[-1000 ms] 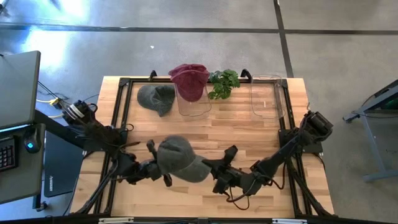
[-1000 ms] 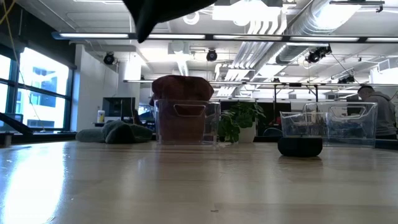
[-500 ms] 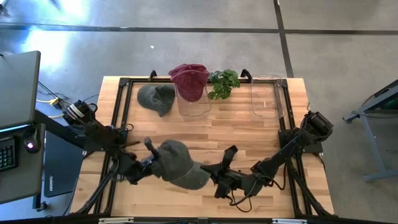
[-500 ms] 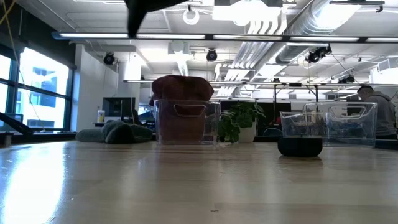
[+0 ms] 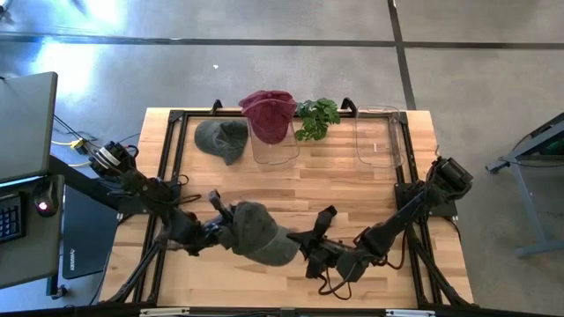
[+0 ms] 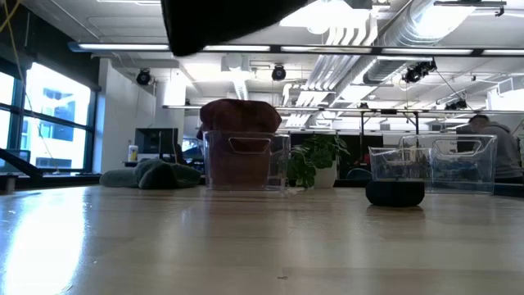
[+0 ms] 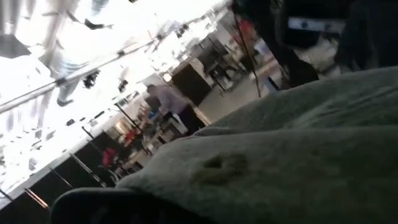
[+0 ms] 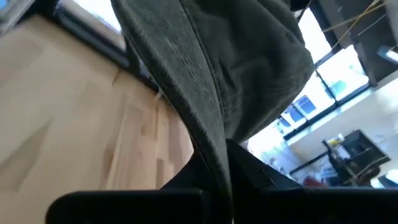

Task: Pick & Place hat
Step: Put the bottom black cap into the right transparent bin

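A grey hat [image 5: 260, 233] hangs in the air over the table's near middle, between my two grippers. It shows as a dark shape [image 6: 221, 20] at the top of the low view. My left gripper [image 5: 220, 231] is shut at its left side, where grey cloth [image 7: 298, 143] fills the left wrist view. My right gripper [image 5: 304, 246] is shut on its right side. A second grey hat [image 5: 222, 138] lies flat on the table at the far left. A maroon hat [image 5: 269, 110] sits in a clear bin [image 5: 275, 145]. My left gripper holds the grey hat at its left side [image 5: 231, 231], coming level from the table's left. The hat's own cloth hides the fingers, so which part it has cannot be told. The hat is clear of the table. My right gripper pinches the hat's thin edge [image 8: 208, 140] between its two fingers, coming about level from the table's right. The edge runs down into the gap between the fingers, and the crown [image 8: 261, 56] bulges beyond them. The hat is lifted clear of the wood.
A small green plant [image 5: 317, 117] stands between the bin with the maroon hat and an empty clear bin [image 5: 379, 136] at the far right. A black frame [image 5: 176, 141] runs along the table's left and right sides. Bare wood [image 5: 335, 189] lies between the bins and the held hat.
My left gripper has rolled about its own axis and my right gripper has tipped a little. The grey hat has turned between them, staying aloft. From above it now looks more bunched, and in the low view its dark shape has spread wider.
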{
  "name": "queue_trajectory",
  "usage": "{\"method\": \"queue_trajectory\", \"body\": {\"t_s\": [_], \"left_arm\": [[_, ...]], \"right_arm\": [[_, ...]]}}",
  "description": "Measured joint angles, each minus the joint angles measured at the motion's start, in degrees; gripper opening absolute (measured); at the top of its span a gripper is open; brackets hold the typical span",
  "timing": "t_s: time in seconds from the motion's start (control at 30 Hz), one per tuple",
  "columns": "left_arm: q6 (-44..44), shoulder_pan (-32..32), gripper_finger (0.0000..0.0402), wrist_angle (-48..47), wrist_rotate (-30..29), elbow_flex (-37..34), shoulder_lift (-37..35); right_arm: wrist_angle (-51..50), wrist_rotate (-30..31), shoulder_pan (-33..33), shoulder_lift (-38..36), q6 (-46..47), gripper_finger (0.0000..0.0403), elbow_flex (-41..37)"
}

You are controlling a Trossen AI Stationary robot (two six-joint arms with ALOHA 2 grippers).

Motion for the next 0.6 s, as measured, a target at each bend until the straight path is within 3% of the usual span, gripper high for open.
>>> {"method": "queue_trajectory", "body": {"t_s": [0.13, 0.3, 0.5, 0.6], "left_arm": [[-15.5, 3.3, 0.0000, -18.7, -4.1, 0.0, 0.0], [-43.4, 5.5, 0.0000, -48.4, -6.5, 0.1, 0.0], [-91.6, 5.3, 0.0000, -93.5, -6.1, 0.1, -0.1], [-115.6, 4.6, 0.0000, -113.2, -4.2, 0.1, -0.2]], "right_arm": [[-12.8, 6.8, -0.1, 0.1, 8.1, 0.0007, -0.1], [-25.2, 17.0, -0.1, 0.2, 15.3, 0.0010, -0.1], [-37.3, 17.1, -2.5, 0.5, 22.9, 0.0008, -0.1], [-38.0, 14.5, -4.9, 3.3, 23.2, 0.0007, -0.1]]}}
